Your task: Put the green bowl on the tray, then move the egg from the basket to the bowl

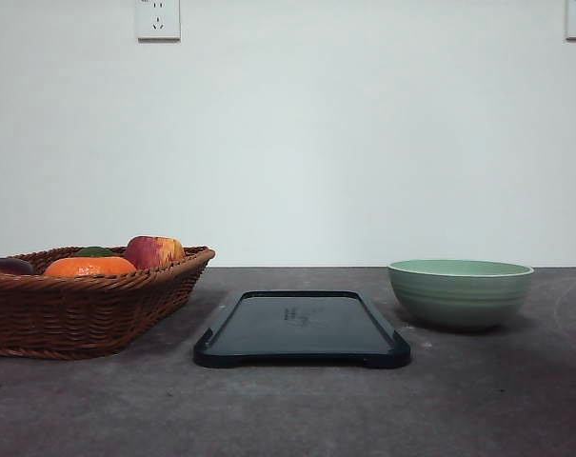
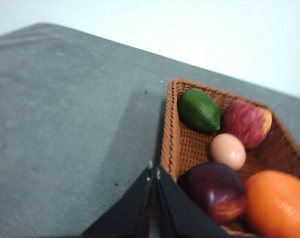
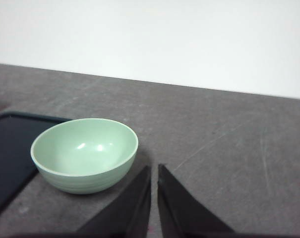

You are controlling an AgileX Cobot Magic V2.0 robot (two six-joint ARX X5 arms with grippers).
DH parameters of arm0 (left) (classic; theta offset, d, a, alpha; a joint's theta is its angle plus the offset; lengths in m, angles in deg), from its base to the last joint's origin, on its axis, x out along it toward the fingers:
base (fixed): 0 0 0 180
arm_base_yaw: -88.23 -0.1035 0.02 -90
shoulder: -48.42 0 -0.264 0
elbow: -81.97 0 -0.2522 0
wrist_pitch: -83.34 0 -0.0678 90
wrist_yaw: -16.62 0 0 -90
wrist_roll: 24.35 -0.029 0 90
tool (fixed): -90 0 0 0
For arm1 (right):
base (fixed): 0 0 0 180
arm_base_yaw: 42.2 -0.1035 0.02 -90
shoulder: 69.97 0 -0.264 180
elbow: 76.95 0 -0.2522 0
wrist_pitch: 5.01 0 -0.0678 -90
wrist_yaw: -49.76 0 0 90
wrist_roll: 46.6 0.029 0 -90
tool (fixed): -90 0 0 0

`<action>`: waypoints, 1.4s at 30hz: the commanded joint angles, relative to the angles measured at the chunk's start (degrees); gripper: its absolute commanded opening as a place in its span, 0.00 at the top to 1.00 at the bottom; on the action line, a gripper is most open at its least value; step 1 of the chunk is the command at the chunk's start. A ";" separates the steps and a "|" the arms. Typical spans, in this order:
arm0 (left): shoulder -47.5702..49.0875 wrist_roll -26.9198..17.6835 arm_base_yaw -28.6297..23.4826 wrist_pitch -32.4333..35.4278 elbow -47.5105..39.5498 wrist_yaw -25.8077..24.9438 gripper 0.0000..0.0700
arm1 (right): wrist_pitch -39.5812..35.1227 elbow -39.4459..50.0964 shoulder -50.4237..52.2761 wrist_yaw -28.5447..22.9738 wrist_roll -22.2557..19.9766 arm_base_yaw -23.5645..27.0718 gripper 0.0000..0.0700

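The green bowl (image 1: 460, 292) stands empty on the table, right of the black tray (image 1: 302, 328). At the left, the brown wicker basket (image 1: 78, 300) holds fruit. In the left wrist view the pale egg (image 2: 228, 151) lies in the basket (image 2: 189, 144) among the fruit. My left gripper (image 2: 153, 172) is shut, its tips just outside the basket's near corner. My right gripper (image 3: 154, 169) is shut too, hovering beside the bowl (image 3: 84, 153), apart from it, with a corner of the tray (image 3: 6, 148) beyond.
In the basket lie a green lime (image 2: 199, 110), a red apple (image 2: 246, 122), a dark purple fruit (image 2: 216, 191) and an orange (image 2: 277, 203). Grey table (image 1: 288, 409) stretches in front of the tray. Wall sockets (image 1: 158, 19) sit high on the white wall.
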 commanded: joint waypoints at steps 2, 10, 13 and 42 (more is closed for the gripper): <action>0.00 13.23 -0.11 1.05 -1.05 -0.04 1.00 | -0.46 0.22 0.04 -1.78 9.69 -0.04 0.99; 0.00 30.97 -0.09 4.38 -1.05 -0.63 1.00 | -2.74 0.17 0.04 -3.21 28.55 -0.04 0.99; 0.00 30.32 -0.09 9.79 -1.03 -0.63 1.00 | -6.61 0.17 0.04 -2.76 30.96 -0.04 0.99; -25.39 0.07 -0.04 4.81 32.81 -5.30 1.00 | -2.42 -30.72 -29.51 6.87 9.01 -0.16 0.99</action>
